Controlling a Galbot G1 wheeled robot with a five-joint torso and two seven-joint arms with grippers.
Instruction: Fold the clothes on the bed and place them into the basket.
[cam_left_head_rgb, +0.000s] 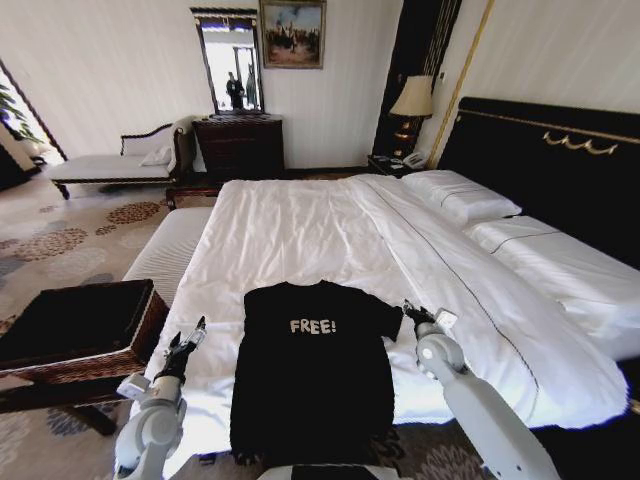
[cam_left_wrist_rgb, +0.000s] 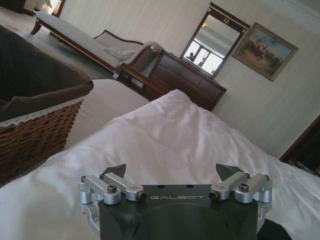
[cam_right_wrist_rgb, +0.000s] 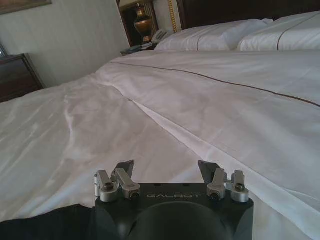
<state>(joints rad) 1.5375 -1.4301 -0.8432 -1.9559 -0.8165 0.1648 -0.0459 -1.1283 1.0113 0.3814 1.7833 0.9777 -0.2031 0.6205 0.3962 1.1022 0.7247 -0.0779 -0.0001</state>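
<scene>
The black shirt (cam_left_head_rgb: 312, 375) lies flat, lettering up, on the near end of the bed (cam_left_head_rgb: 330, 235), its hem draped over the edge and cut off at the head view's lower border. At its nine o'clock the left gripper (cam_left_head_rgb: 188, 338) stands over the white sheet with fingers apart; at three o'clock, by the sleeve, the right gripper (cam_left_head_rgb: 418, 314) is likewise spread and holds nothing. The woven wicker basket (cam_left_head_rgb: 75, 335), dark-lined, stands at nine o'clock, partly cropped.

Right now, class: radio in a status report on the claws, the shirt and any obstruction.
Left claw open, beside the flat black "FREE!" shirt. Right claw open by its other sleeve. Brown wicker basket at left. Nothing in the way.
</scene>
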